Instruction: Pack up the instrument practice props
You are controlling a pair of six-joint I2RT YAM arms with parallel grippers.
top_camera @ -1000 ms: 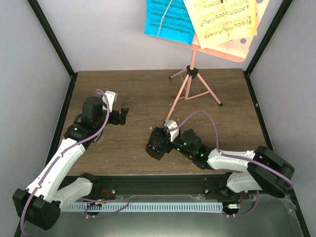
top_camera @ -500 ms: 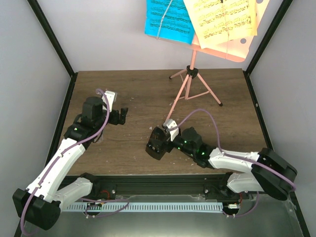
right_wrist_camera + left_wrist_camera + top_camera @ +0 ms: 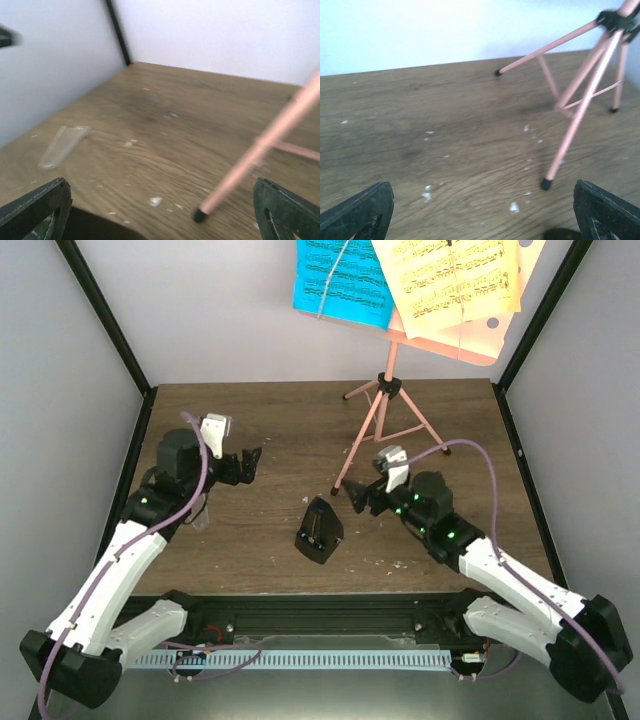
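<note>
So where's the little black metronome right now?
In the top view, the metronome sits near the middle of the table's front edge, by the music stand's nearest foot, left of the right end effector.

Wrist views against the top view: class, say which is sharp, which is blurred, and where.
Top view: sharp and evenly lit, with the staves on the yellow pages crisp. Left wrist view: soft, with the legs of the stand slightly smeared. Right wrist view: the blurriest, with the stand's leg and the table both smeared.
</note>
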